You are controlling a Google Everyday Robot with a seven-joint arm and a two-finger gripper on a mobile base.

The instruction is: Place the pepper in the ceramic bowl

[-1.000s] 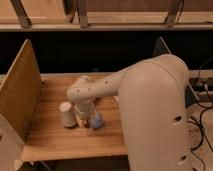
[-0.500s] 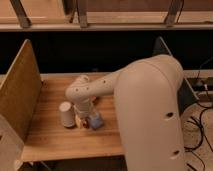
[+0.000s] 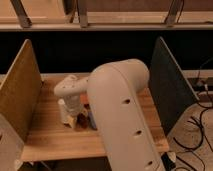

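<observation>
My gripper (image 3: 75, 111) hangs from the white wrist over the left middle of the wooden table (image 3: 50, 135), close against the white cup (image 3: 63, 112), which it partly hides. Its pale yellow finger shows just below the wrist. A blue block (image 3: 92, 123) shows at the edge of my arm. A sliver of orange-red to the right of the wrist looks like the ceramic bowl (image 3: 85, 101), mostly hidden by my arm. The pepper is not visible.
My big white arm (image 3: 117, 115) covers the middle and right of the table. A tan divider panel (image 3: 20, 95) stands on the left and a dark grey one (image 3: 167, 85) on the right. Cables (image 3: 200, 140) lie on the floor at the right.
The wrist and gripper have shifted slightly left and down, closer to the white cup, and now cover more of it. The objects on the table have not moved.
</observation>
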